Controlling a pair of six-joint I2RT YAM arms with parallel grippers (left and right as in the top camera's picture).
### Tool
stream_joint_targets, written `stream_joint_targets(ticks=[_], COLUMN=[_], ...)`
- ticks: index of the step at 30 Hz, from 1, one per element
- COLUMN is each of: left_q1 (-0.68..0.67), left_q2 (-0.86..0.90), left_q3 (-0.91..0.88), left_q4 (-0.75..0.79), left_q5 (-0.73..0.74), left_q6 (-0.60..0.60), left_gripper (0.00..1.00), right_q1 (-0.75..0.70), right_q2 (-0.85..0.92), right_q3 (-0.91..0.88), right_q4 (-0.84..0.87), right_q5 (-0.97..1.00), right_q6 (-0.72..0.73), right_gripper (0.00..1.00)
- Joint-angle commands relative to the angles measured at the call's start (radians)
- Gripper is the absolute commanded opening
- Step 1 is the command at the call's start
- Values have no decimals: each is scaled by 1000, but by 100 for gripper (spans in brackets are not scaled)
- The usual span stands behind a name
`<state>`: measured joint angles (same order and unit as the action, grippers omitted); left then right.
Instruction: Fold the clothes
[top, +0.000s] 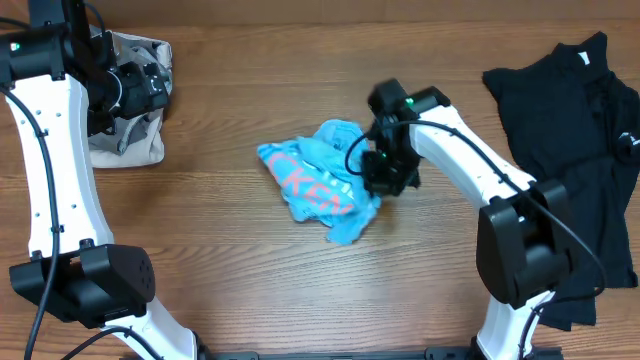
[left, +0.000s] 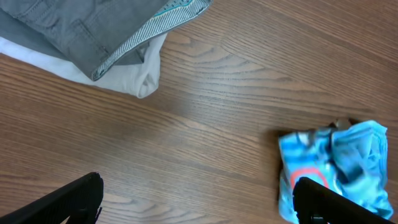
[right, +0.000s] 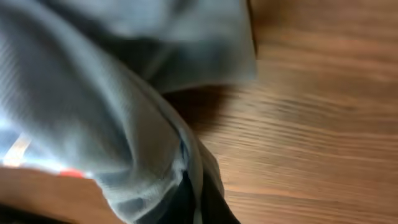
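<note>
My right gripper (top: 385, 178) down at the right edge of the light blue T-shirt (top: 318, 180) crumpled mid-way across the table (top: 220, 270), cloth filling half its camera's view, grip I cannot tell, farther back my left gripper (left: 199, 199) spread wide by the grey and cream pile (top: 140, 145), black shirt (top: 570, 130) far right.

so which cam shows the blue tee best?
Overhead: whole crumpled tee, red lettering visible. Left wrist catches it at lower right, cropped by the frame's bottom edge. Right wrist: blurred close-up fabric and bare table.
</note>
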<state>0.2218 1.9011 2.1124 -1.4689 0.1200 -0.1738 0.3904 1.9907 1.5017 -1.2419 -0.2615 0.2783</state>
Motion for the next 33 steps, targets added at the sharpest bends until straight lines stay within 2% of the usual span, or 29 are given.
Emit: stream_joint_targets(ticks=[1, 3, 4, 5, 7, 8, 9, 15, 19, 21, 23, 25, 28, 30, 33], left_q1=[-16, -16, -16, -16, -16, -16, -16, -16, -16, -16, -16, -16, -16, -16, -16], left_q2=[2, 2, 2, 2, 2, 3, 2, 3, 3, 3, 3, 3, 3, 3, 3], left_q3=[-5, -5, -5, -5, -5, -5, -5, -5, -5, -5, -5, -5, -5, -5, -5], left_q4=[4, 3, 3, 3, 3, 4, 8, 12, 13, 13, 13, 12, 13, 14, 16], left_q5=[4, 4, 4, 4, 4, 4, 4, 4, 4, 4, 4, 4, 4, 4, 4], left_q6=[33, 33, 33, 36, 40, 40, 40, 40, 40, 40, 40, 40, 40, 40, 40], left_gripper=[100, 100, 100, 100, 100, 100, 100, 100, 100, 100, 100, 100, 100, 100, 100], right_q1=[6, 5, 5, 5, 6, 6, 6, 80, 117, 126, 132, 132, 131, 129, 123], right_q2=[-12, -29, -48, -56, -85, -117, -126, -109, -57, -25, 11, 31, 35, 35, 35], right_q3=[-41, -18, 14, 30, 86, 164, 230, 214, 206, 206, 206, 206, 207, 207, 206], right_q4=[6, 6, 2, 0, -13, -32, -39, 85, 128, 138, 144, 152, 179, 196, 220], right_q5=[23, 26, 31, 35, 45, 64, 60, 11, 13, 5, -9, -3, -2, -2, -4], right_q6=[3, -16, -24, -24, -51, -88, -150, -318, -364, -409, -466, -470, -470, -470, -491], right_gripper=[4, 6, 13, 16, 30, 47, 58, 80, 81, 88, 90, 87, 66, 66, 71])
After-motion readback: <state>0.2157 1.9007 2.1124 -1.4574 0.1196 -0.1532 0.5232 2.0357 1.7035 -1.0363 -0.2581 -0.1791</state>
